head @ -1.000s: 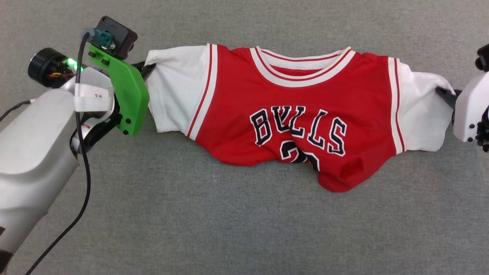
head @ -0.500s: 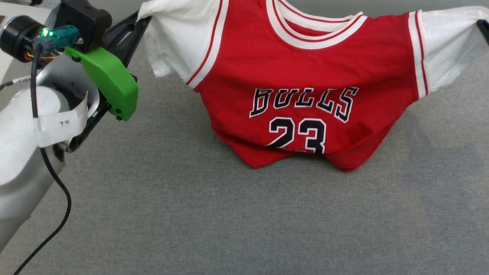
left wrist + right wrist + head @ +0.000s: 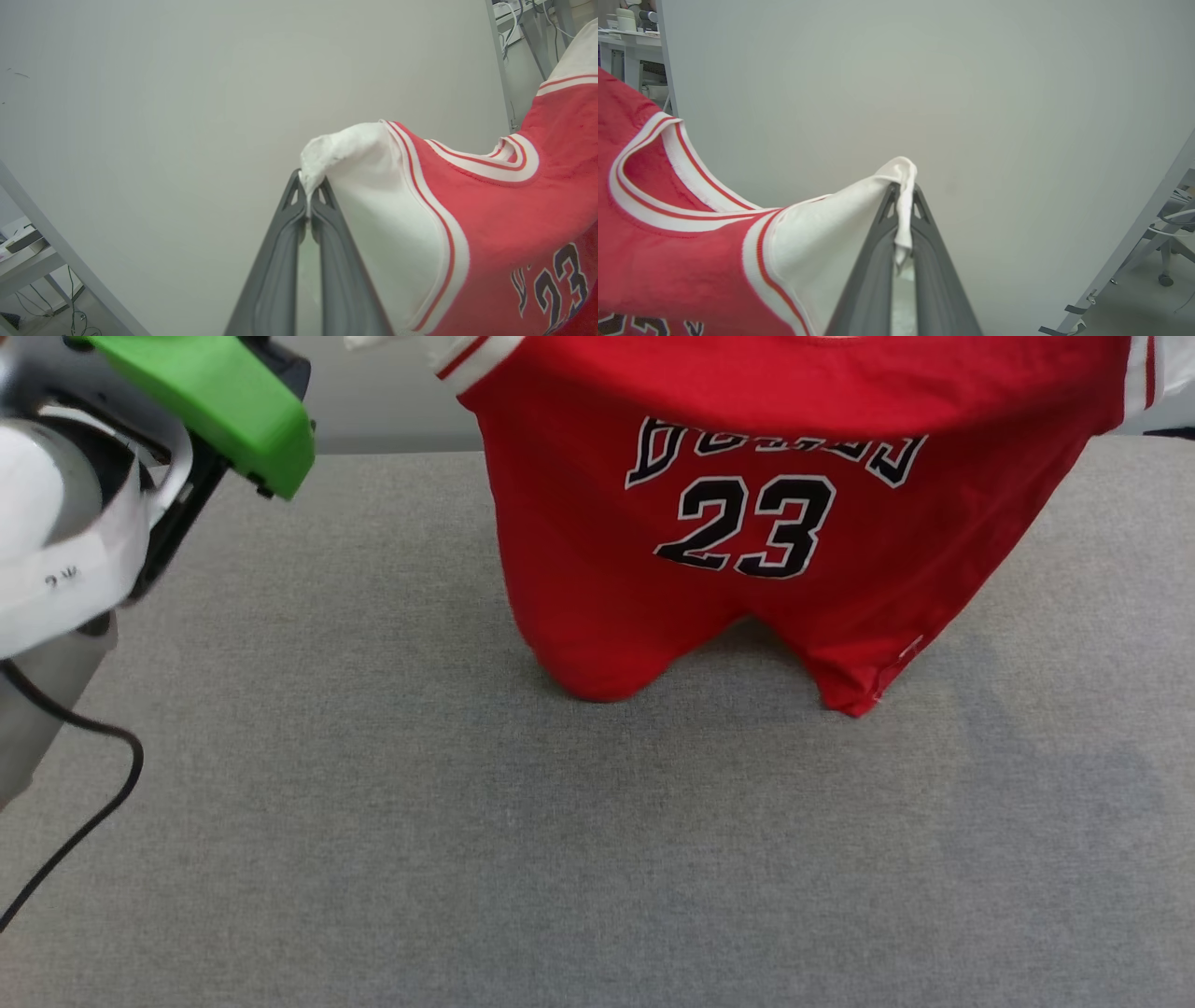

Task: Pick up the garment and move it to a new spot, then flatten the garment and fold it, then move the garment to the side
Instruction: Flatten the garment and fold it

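**Garment hangs by both sleeves over the table**

On my head camera the red jersey takes up the 12-to-1 o'clock part of the picture. Its front faces me, with the black, white-edged 23 plain to read and the lettering above it creased under a fold. The top of the garment runs off the upper edge. The hem drops in two lobes, one near 12 o'clock and one nearer 1, down to the grey cloth-covered table. I cannot tell whether they touch it or hang just clear.

At 10 o'clock I see my left arm's pale forearm with its green bracket. A black cable loops down toward 8 o'clock.

On the left wrist camera, the left gripper has its two dark fingers pressed together on the tip of a white sleeve, and the cloth bunches out above the tips at 12 o'clock. From there the garment stretches away toward 3 and 4 o'clock, with striped trim, collar and numerals in turn. A plain pale wall stands behind.

On the right wrist camera, the right gripper is pinched the same way on the other sleeve — a strip of white cloth is trapped between its fingers. The red body and collar trail off toward 8 and 9 o'clock.
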### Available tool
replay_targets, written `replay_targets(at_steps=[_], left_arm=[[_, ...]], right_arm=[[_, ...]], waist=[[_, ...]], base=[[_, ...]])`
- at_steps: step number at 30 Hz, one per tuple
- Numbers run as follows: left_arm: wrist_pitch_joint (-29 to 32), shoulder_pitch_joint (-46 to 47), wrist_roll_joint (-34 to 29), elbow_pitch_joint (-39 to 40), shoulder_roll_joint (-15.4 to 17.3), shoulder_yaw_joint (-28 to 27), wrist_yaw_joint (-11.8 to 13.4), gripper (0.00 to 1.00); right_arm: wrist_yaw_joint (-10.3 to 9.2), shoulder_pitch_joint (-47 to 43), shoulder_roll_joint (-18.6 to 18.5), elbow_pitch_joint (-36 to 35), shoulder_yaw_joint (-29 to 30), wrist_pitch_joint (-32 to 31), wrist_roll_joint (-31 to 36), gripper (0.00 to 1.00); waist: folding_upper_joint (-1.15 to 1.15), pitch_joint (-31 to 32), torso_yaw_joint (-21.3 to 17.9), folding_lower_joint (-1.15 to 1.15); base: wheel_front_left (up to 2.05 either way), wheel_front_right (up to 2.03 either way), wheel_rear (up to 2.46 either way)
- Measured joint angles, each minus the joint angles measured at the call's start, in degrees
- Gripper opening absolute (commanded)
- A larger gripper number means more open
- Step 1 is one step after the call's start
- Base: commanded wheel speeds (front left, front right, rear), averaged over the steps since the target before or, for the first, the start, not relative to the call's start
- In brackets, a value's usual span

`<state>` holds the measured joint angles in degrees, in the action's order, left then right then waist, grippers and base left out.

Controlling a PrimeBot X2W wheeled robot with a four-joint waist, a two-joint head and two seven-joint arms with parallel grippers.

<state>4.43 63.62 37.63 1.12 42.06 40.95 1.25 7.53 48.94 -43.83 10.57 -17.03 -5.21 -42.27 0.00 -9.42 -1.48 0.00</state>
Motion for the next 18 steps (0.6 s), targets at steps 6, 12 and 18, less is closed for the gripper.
replay_targets(at_steps=[6,12,18], left_arm=[[0.30,8.73,-1.93,-3.55,-3.15,-0.40,-1.35,0.00],[-0.65,19.92,-4.68,-11.54,-6.26,-0.55,-3.93,0.00],[-3.96,30.49,-7.62,-20.60,-9.00,-0.84,-5.64,0.00]], right_arm=[[0.00,6.77,2.44,-1.21,1.60,-4.88,4.46,0.00],[0.00,18.86,4.68,3.34,0.36,-7.60,7.44,0.00],[0.00,31.73,6.55,10.24,-2.53,-8.06,9.23,0.00]], waist=[[0.00,-3.03,-0.18,0.00],[0.00,-7.77,-0.42,0.00],[0.00,-13.13,-0.63,0.01]], base=[[0.00,0.00,0.00],[0.00,0.00,0.00],[0.00,0.00,0.00]])
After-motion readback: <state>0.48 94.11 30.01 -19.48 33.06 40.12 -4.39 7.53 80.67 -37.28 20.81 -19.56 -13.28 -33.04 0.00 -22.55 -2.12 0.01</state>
